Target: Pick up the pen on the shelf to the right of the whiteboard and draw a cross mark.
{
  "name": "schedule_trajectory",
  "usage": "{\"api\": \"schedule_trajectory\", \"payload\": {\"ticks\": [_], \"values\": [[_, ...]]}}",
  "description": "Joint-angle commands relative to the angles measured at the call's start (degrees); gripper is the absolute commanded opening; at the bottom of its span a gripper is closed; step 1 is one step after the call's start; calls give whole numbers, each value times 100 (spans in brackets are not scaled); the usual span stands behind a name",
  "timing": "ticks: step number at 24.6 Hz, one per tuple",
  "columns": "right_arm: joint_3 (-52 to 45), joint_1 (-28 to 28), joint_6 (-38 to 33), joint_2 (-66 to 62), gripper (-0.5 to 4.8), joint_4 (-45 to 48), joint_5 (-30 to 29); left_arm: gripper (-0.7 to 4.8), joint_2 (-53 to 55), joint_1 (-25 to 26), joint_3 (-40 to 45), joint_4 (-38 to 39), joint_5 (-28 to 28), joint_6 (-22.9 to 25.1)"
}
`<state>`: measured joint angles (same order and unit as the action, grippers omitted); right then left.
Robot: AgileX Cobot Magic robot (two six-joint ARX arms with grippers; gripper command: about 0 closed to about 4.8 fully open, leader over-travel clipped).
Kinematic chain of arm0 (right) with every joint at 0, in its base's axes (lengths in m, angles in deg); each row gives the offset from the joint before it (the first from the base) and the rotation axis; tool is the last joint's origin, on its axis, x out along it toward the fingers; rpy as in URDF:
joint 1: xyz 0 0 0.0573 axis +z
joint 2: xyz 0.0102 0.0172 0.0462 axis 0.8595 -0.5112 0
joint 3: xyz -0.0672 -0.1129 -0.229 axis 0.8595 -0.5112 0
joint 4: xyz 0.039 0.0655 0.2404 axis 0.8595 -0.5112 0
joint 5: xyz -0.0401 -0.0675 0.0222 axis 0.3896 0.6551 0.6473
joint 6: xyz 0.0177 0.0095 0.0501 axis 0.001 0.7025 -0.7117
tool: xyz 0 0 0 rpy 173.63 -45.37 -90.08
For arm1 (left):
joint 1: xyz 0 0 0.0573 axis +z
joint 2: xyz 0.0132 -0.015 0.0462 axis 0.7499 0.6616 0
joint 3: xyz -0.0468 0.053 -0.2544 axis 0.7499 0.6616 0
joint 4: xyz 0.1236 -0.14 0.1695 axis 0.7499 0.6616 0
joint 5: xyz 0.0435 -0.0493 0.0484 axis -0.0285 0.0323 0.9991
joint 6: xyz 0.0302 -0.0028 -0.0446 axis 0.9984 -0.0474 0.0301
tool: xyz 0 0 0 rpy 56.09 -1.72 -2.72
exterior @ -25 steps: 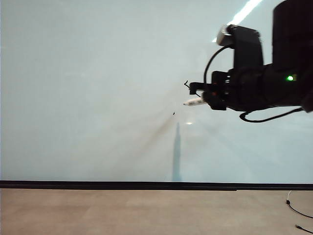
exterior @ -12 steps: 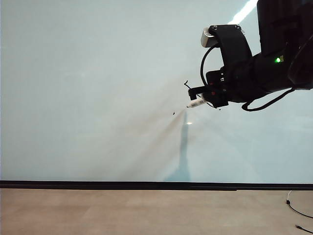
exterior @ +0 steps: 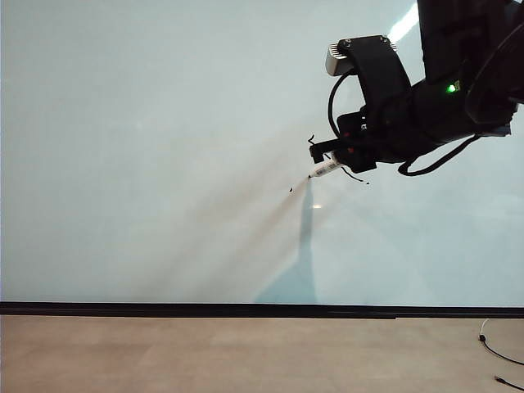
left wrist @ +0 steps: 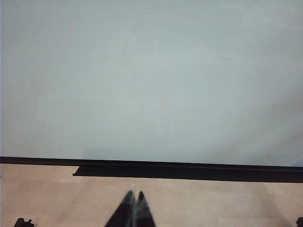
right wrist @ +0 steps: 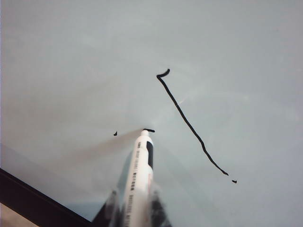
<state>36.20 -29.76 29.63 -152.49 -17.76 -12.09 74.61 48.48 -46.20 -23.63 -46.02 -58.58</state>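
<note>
A: Item one, the whiteboard point(exterior: 164, 147)?

B: Upright, glossy pale grey, filling nearly the whole exterior view; a dark strip point(exterior: 246, 310) runs along its lower edge, with a tan bench point(exterior: 205, 356) beneath it.

A: Item two, the pen point(right wrist: 140, 182)?

B: White barrel with small dark print, dark tip. In the exterior view it sits at about three to four o'clock from the board's centre, slanting down toward eight o'clock, tip against the board surface.

A: Right gripper point(exterior: 332, 155)?

B: At the upper right of the exterior view, on a black arm with a green light. Its jaws are pinching the pen; in the right wrist view the barrel sticks out between their blurred tips.

A: Item three, the cross mark point(right wrist: 189, 124)?

B: One long black stroke only, hooked at one end, lying just beside the pen tip. A short fresh dash sits at the tip itself. A tiny black speck point(right wrist: 115, 134) lies on the other side of the tip.

A: Left gripper point(left wrist: 133, 197)?

B: Low over the bench, facing the board's lower strip, well apart from the pen. Jaws pressed together, holding nothing.

A: Anything else?

B: A thin black cable point(exterior: 495, 348) on the bench at five o'clock.
</note>
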Motion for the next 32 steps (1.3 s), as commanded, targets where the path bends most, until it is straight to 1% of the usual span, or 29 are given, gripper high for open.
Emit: {"api": "schedule_trajectory", "payload": {"ticks": [1,9,19,32], "values": [[87,-22,46,35,-5,83,205,-4,4,-2,-17,-72,0,26],[87,-22,184,262,-5,17,332,-4,4,-2,-17,-72,-2,26],[87,-24,439,688,-5,-184,748,-4,4,-2,-17,-72,0,26],[87,-28,730,1128,-5,-273,997,-4,4,0,-17,-72,-2,26]]}}
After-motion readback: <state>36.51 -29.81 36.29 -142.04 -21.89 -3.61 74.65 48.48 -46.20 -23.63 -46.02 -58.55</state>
